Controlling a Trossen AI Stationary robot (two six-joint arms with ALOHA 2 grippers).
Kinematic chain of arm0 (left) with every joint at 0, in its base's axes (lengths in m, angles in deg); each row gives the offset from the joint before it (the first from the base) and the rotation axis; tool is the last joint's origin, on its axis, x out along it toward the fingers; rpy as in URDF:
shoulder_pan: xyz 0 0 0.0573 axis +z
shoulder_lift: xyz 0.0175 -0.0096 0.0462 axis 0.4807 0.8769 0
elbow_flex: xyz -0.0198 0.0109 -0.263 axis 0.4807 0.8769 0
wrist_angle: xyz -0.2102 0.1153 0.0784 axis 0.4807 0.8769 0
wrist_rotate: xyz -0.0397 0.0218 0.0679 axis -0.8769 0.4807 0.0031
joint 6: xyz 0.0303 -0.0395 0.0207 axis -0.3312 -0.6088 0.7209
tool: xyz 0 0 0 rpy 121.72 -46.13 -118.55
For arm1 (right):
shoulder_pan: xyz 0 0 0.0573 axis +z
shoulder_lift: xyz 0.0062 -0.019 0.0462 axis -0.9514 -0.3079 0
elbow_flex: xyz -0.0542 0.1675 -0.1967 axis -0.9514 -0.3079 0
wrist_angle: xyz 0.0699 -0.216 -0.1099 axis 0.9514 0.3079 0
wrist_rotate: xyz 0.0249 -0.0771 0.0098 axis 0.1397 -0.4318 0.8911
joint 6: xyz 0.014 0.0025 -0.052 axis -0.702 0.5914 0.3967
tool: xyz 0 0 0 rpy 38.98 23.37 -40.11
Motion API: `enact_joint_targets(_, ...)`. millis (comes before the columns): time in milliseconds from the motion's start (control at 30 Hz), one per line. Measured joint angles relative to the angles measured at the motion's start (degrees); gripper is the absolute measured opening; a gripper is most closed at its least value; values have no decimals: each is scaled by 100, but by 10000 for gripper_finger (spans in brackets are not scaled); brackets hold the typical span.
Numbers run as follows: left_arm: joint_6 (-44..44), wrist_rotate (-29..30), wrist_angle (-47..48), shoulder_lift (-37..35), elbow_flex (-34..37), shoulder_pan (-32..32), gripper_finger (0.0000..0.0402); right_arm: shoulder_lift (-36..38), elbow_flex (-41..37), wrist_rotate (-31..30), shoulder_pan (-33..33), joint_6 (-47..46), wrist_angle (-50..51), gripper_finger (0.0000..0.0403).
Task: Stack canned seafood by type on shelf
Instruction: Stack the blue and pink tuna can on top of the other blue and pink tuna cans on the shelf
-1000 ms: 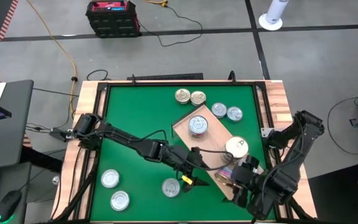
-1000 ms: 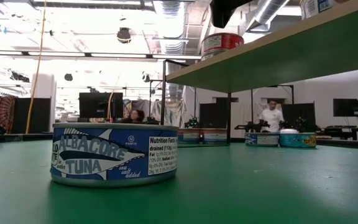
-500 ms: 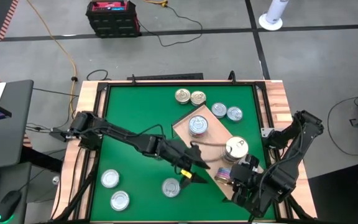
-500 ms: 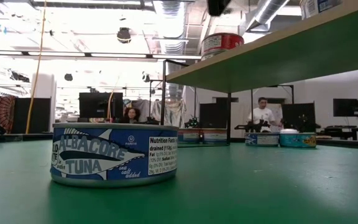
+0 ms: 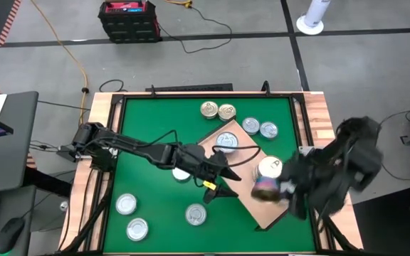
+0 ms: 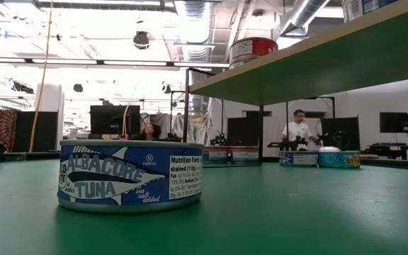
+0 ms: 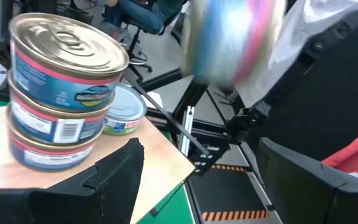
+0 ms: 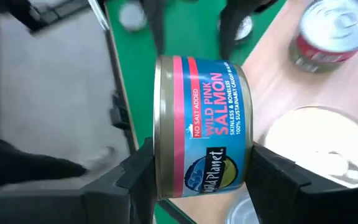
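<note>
Salmon can [image 8: 201, 127], pink and blue label, sits clamped between the 2 fingers of the right hand [image 5: 280, 188], held above the near right part of the shelf [image 5: 242, 160]. The shelf lies at an angle on the green mat [image 5: 155, 124] of the table. On it stand a stack of pink-banded cans [image 7: 58, 93] and a pale-lidded can [image 5: 270, 168]. The left hand [image 5: 216, 186] hovers beside the shelf's near left edge, its fingers spread apart and empty. Loose cans lie on the mat: 4 near the far edge, 3 near the front left. A tuna can [image 6: 129, 175] stands close in the low view.
</note>
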Motion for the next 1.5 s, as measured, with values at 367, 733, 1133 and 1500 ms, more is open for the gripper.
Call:
enact_joint_targets(367,-129,211,-128,0,0,0,297,1714,-876,272,-531,-278,-30,225)
enact_joint_targets(733,-92,580,-580,2,0,51,297,3019,-2723,1217,-1198,-157,-1680,225)
enact_joint_targets(1133,248,1342,-667,2,0,-46,297,3772,-4369,2548,-1948,-203,-2977,225)
enact_joint_targets(1500,832,1878,-720,7,-2,-191,297,3917,-4548,3339,-2905,-101,-2984,226)
